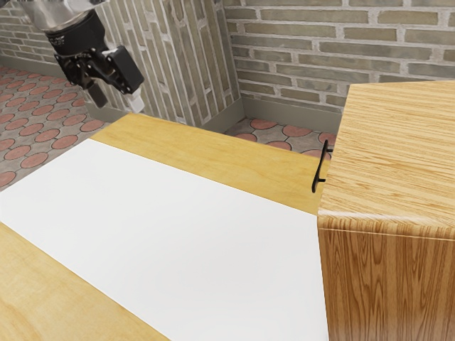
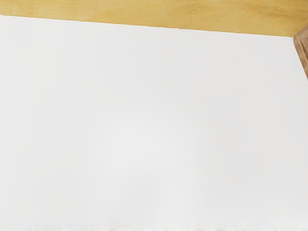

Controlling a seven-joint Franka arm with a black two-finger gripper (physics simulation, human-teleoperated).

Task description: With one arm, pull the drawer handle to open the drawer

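Note:
A wooden drawer cabinet (image 1: 391, 192) stands at the exterior view's right on the table. Its black bar handle (image 1: 321, 167) sticks out from the front face toward the exterior view's left. The drawer front sits flush with the cabinet body. My black gripper (image 1: 116, 99) hangs high at the upper left, well above the table's far corner and far from the handle. Its two fingers stand apart, open, with nothing between them. In the wrist view a corner of the cabinet (image 2: 302, 48) shows beyond the white mat (image 2: 144, 130).
A wide white mat (image 1: 156, 227) covers the middle of the wooden table (image 1: 213, 153). Brick walls (image 1: 320, 50) close off the back, above a red cobbled floor (image 1: 35, 128). The table edge (image 2: 144, 12) runs past the mat.

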